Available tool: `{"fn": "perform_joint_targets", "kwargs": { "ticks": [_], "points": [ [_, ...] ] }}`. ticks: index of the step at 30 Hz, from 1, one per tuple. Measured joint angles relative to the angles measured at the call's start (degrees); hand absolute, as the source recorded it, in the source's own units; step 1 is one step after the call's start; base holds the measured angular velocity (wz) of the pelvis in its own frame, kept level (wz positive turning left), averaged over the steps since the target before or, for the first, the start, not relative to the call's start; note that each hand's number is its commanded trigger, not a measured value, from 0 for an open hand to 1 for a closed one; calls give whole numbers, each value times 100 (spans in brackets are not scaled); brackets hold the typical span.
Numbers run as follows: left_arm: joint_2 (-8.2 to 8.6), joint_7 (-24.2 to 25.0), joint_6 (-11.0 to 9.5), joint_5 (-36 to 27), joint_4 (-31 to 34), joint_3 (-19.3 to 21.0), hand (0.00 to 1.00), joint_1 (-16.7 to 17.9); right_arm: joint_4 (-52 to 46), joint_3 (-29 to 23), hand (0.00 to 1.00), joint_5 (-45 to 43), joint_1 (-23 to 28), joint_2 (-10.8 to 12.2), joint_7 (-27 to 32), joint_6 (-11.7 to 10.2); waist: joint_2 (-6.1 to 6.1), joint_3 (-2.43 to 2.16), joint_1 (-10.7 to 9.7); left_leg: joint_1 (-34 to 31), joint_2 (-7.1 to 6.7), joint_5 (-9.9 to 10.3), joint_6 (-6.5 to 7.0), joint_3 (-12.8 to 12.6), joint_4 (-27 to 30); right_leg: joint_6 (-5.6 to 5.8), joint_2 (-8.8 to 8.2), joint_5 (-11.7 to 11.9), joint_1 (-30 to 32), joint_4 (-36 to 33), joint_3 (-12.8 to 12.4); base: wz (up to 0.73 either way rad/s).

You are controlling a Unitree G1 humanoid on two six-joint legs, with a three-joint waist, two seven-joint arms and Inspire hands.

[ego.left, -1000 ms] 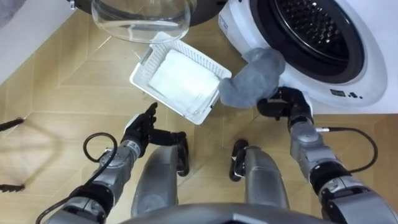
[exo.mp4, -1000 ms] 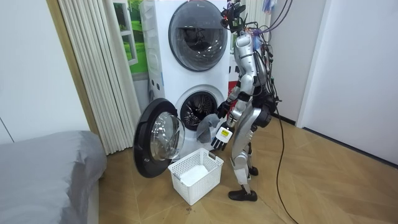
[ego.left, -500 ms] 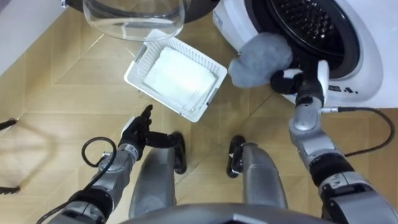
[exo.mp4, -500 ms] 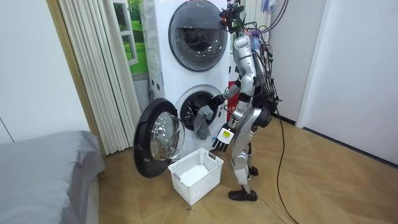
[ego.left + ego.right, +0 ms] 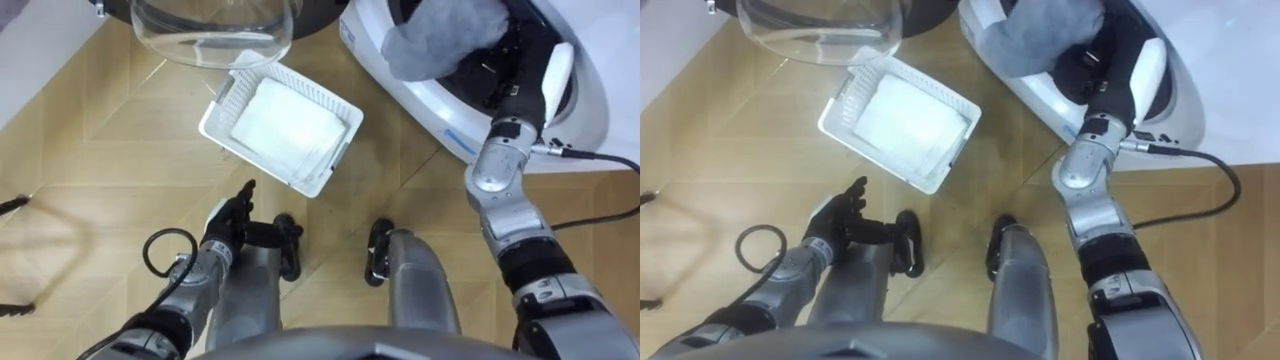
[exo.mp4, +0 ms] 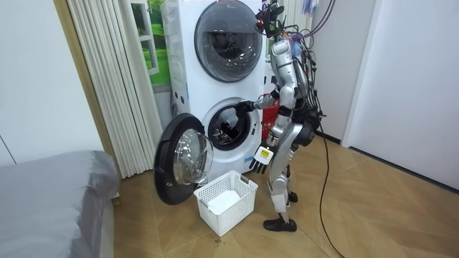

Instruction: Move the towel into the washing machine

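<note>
The grey towel (image 5: 440,35) lies bunched in the mouth of the lower washing machine (image 5: 430,105), partly over the drum's rim. My right hand (image 5: 487,72) reaches into the dark drum just behind it, fingers curled on the towel's lower right edge. In the room view I stand before the stacked machines with my right arm stretched into the drum opening (image 6: 229,125). My left hand (image 5: 228,215) hangs by my left thigh, fingers relaxed and holding nothing.
A white plastic basket (image 5: 337,165) with a folded white cloth (image 5: 285,120) in it sits on the wood floor ahead of my feet. The machine's round glass door (image 5: 210,30) stands swung open to the left. A grey bed (image 6: 50,193) and a curtain (image 6: 107,79) are at the room view's left.
My right hand has lifted the grey towel from beside the basket up into the drum's mouth. The left hand has stayed by my thigh.
</note>
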State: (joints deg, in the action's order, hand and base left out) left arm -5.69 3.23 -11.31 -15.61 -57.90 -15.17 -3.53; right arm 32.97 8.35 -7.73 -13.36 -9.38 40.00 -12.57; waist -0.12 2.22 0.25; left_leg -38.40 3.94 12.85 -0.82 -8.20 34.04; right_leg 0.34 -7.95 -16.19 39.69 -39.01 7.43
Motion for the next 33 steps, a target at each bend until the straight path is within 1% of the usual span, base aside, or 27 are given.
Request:
{"fn": "perform_joint_targets", "kwargs": {
  "ticks": [1, 2, 4, 7, 10, 11, 12, 15, 17, 19, 21, 22, 26, 27, 29, 33],
  "points": [
    [2, 18, 1, 0, -1, 41, 0, 5, 0, -4, 29, 2, -7, 0, 0, 0, -15, 0, -6, 2, -26, -20, 3, 0, -29, 0, -10, 0, 15, -6, -24, 3],
    [2, 29, 1, -8, 0, 65, 0, 4, -3, -18, 0, 4, -12, 0, 0, 0, -25, 3, -17, 1, -49, -44, 10, 0, -56, 1, -30, 0, 23, -6, -24, 5],
    [-1, 99, 12, -5, -1, 101, 0, 3, -2, -37, 0, 46, -12, -2, -1, 0, -34, 5, -22, -1, -67, -60, 24, 2, -80, 2, -62, 0, 22, -2, 5, 8],
    [-25, 197, 60, -5, 1, 81, 0, -13, 16, -17, 0, 176, -13, -2, -47, -4, -55, 7, -27, -3, -71, -75, 33, 2, -97, 23, -59, 14, 4, 40, 1, 2],
    [-116, 225, 157, -41, 64, -105, 0, -47, 278, 84, 0, 607, -99, -5, -238, -80, -81, 11, -83, -1, -70, -80, 41, 13, -87, 27, -82, 18, -32, 54, 58, 5],
    [-161, 249, 194, -42, 68, -115, 0, -65, 438, 123, 0, 841, -170, -15, -377, -79, -110, 19, -106, -8, -63, -82, 45, 14, -87, 24, -79, 20, -32, 67, 66, 4],
    [-186, 254, 225, -45, 69, -116, 0, -69, 524, 125, 0, 950, -196, -18, -449, -77, -120, 18, -121, -12, -57, -82, 45, 15, -87, 20, -76, 24, -35, 80, 75, 0],
    [-322, 254, 325, -44, 95, -181, 0, -65, 899, 138, 0, 1475, -229, -56, -822, 6, -134, 14, -162, -19, -32, -82, 46, 34, -102, 21, -51, 78, -85, 195, 120, -2],
    [-420, 255, 414, -44, 166, -201, 0, -76, 1156, 135, 0, 1894, -234, -57, -1098, 131, -134, 14, -156, -52, -1, -81, 47, 33, -108, 29, -7, 138, -95, 295, 124, -7],
    [-461, 246, 480, -44, 197, -204, 0, -108, 1329, 131, 0, 2239, -259, -57, -1266, 248, -133, 14, -138, -71, 16, -82, 48, 30, -118, 29, 11, 164, -94, 343, 133, -2],
    [-503, 240, 510, -47, 196, -303, 0, -145, 1442, 129, 0, 2600, -308, -57, -1359, 365, -132, 13, -128, -69, 16, -82, 48, 23, -123, 29, 11, 165, -88, 344, 134, 0],
    [-517, 242, 530, -45, 197, -329, 0, -165, 1487, 130, 0, 2810, -342, -57, -1403, 396, -131, 13, -122, -65, 18, -82, 48, 21, -136, 28, 16, 164, -82, 345, 129, 0],
    [-518, 243, 608, -48, 227, -327, 0, -200, 1515, 131, 0, 3412, -376, -92, -1526, 404, -117, 6, -73, -65, 33, -82, 47, 22, -135, 20, 30, 169, -78, 350, 132, 0],
    [-518, 243, 612, -48, 235, -326, 0, -200, 1515, 130, 0, 3479, -375, -104, -1530, 418, -114, 5, -58, -65, 32, -82, 47, 22, -135, 20, 29, 169, -78, 350, 132, 0],
    [-518, 242, 653, -47, 308, -325, 0, -199, 1514, 126, 0, 3673, -373, -197, -1584, 522, -113, 3, 30, -63, 24, -82, 47, 21, -137, 20, 20, 168, -72, 340, 132, 0],
    [-519, 218, 719, -20, 329, -309, 0, -184, 1513, 25, 0, 3845, -376, -210, -1719, 522, -81, -16, 120, -57, 24, -82, 47, 21, -142, 20, 21, 168, -85, 340, 136, 0]
  ]
}}
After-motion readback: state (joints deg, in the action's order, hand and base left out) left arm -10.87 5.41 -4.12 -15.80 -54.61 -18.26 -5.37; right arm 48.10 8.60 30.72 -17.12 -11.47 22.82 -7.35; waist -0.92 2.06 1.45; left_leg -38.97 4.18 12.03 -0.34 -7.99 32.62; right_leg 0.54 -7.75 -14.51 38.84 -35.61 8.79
